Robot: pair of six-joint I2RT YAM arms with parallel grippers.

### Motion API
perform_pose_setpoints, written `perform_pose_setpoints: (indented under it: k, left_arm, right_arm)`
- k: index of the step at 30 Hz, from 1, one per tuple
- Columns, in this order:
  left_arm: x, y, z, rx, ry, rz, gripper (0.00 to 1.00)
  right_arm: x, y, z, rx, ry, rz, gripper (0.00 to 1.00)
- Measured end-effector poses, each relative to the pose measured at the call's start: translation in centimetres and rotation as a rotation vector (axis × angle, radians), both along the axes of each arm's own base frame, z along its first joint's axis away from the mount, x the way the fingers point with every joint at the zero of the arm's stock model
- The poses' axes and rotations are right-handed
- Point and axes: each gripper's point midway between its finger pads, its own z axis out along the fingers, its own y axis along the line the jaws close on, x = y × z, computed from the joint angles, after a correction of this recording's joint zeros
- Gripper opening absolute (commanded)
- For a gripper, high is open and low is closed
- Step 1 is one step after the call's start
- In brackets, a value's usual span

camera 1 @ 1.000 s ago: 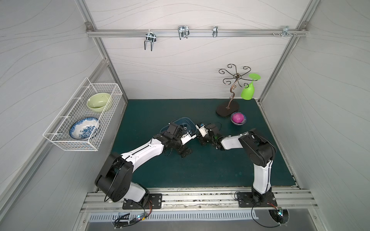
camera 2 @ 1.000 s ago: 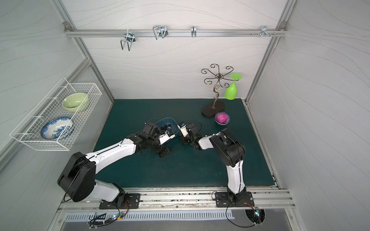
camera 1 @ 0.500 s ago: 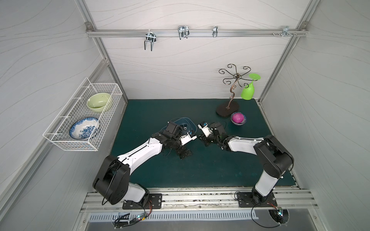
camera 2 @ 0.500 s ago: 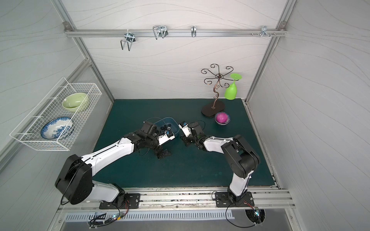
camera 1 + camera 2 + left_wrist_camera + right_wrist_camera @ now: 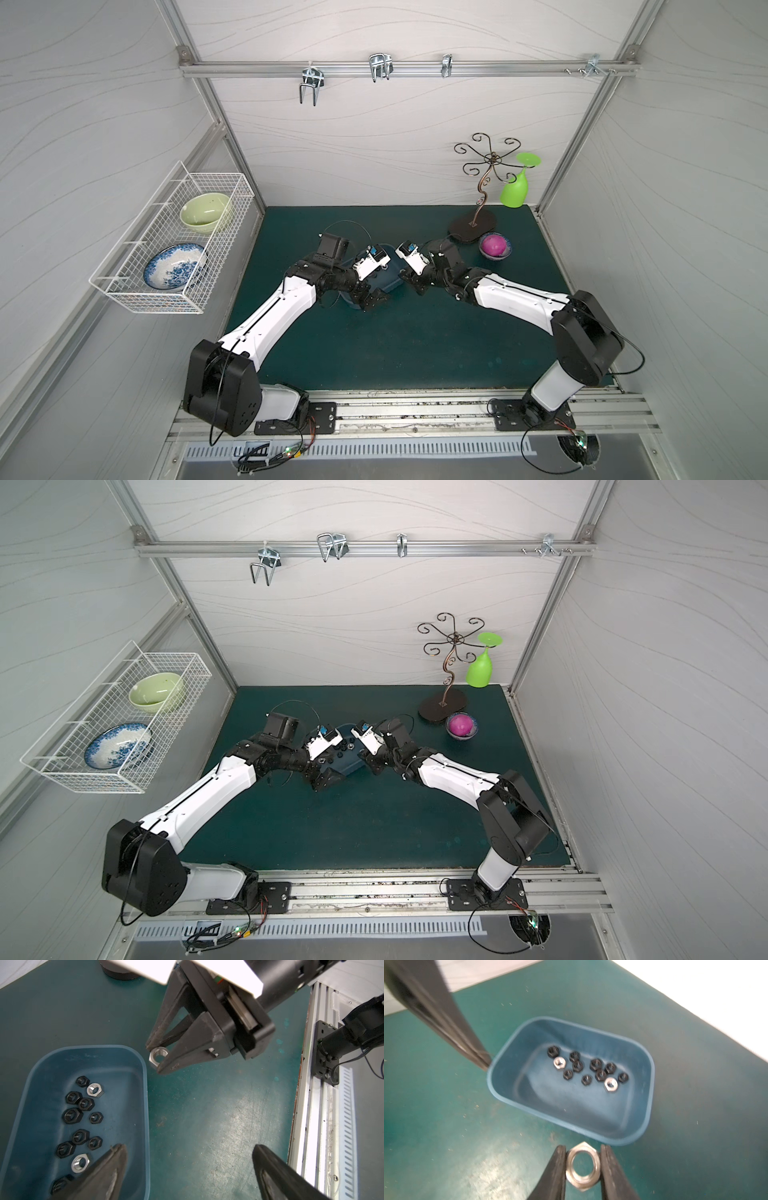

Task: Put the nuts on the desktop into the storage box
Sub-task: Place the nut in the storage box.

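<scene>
Left of the storage box (image 5: 591,1040): the left tool (image 5: 188,1148) is spread wide and carries nothing. One finger hangs over the box's end, the other is past its long wall, over bare worktop (image 5: 446,1126).

In the box: nuts (image 5: 596,1064) lie loose on the floor, mostly black with two silver, bunched toward one long wall.

Right of the box: the right tool (image 5: 583,1148) is clamped on a silver nut (image 5: 581,1183), pinched across its flats, hole facing up. The nut sits just outside the rim at a corner, not yet over the opening. Its clearance above the rim cannot be told.

Risks:
- Letting go here drops the nut on the worktop beside the box, where it could roll.
- A low carry would catch the rim and shove or tip the light box.
- A thin pinch on smooth flats could let the nut twist out.
- The two tools are close across the box, so the left finger over the box could be struck.
</scene>
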Motion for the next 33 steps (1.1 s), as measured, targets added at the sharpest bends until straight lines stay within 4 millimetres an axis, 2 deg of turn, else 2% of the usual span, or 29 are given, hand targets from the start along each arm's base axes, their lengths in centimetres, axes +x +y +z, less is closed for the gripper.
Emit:
perform_pose_setpoints:
  k: [7, 17, 25, 33]
  left_arm:
    - [0.5, 1.4, 1.9, -0.041, -0.013, 0.035, 0.99]
    - [2.0, 3.9, 2.9, -0.068, -0.037, 0.119, 0.99]
    - [2.5, 4.4, 2.3, -0.062, -0.051, 0.127, 0.99]
    - [4.2, 4.4, -0.6, -0.021, -0.036, 0.106, 0.98]
  right_arm:
    - [0.4, 1.9, 2.0, 0.009, -0.034, 0.033, 0.24]
    - [1.2, 3.6, 1.2, -0.011, -0.014, 0.055, 0.24]
    - [3.2, 4.8, 0.1, -0.044, 0.001, 0.028, 0.23]
    - [5.7, 5.5, -3.5, -0.112, 0.056, -0.046, 0.23]
